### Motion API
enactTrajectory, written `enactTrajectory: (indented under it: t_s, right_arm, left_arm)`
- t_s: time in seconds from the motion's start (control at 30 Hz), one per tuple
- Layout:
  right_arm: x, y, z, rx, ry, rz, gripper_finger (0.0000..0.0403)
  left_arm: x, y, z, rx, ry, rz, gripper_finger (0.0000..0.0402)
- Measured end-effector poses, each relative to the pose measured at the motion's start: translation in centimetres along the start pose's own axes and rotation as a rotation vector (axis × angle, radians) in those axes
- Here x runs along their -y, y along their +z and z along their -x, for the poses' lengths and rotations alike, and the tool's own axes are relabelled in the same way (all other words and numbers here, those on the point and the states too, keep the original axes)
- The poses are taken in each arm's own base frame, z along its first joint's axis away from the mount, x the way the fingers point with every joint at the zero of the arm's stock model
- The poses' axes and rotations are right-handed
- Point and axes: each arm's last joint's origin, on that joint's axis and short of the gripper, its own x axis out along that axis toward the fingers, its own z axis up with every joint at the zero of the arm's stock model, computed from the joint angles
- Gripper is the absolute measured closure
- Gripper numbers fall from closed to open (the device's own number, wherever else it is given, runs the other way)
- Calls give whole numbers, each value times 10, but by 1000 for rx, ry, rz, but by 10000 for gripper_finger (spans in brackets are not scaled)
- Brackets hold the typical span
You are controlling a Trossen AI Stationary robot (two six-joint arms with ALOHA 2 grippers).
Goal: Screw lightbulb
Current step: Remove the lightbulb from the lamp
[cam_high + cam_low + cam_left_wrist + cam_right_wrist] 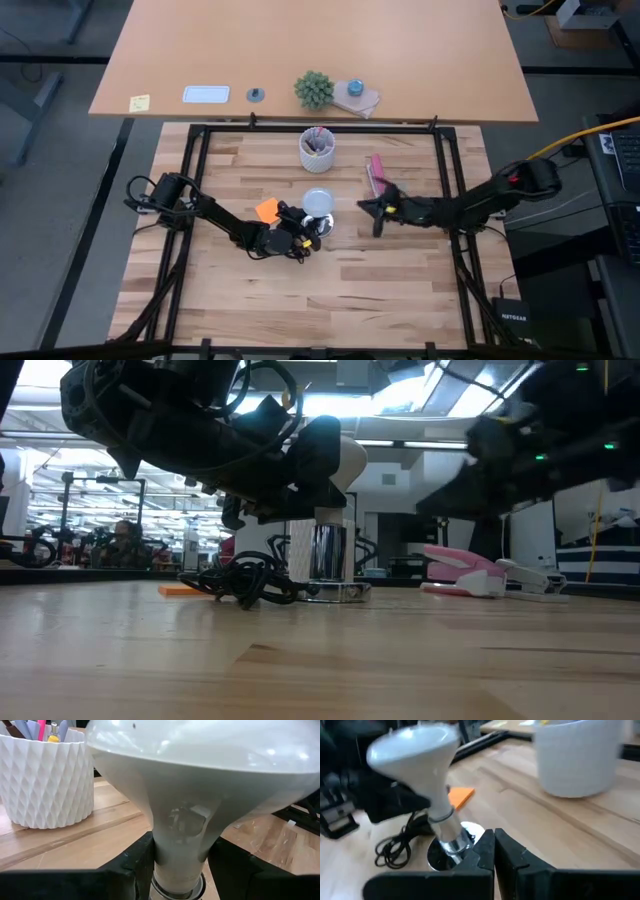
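Two arms meet mid-bench. The left gripper point(300, 238) has its fingers point(127, 865) clamped on the neck of the lightbulb point(420, 755), which stands base-down in the silvery fitting point(452, 851). A tilted turn could cross-thread it. To the right, the right gripper point(494, 852) is closing in on the fitting, fingers together.

Bright overhead ceiling lights point(400, 400) silhouette the arms at counter point(320, 660) level; the right wrist view shows motion blur.
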Motion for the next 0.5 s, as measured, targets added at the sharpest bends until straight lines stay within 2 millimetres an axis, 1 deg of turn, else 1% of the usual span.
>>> enactTrajectory:
  t_s: [0.1, 0.23, 0.33, 0.5]
  right_arm:
    - [-12, -3, -25, -67, 24, 67, 400]
    - [-17, -18, -52, -168, 3, 110, 400]
    - [-20, -26, -63, -196, -1, 112, 400]
    - [-23, -30, -74, -210, -5, 113, 400]
  left_arm:
    - [0, 0, 0, 0, 0, 4, 250]
    - [0, 0, 0, 0, 0, 4, 250]
    - [0, 0, 0, 0, 0, 2, 250]
    - [0, 0, 0, 0, 0, -1, 250]
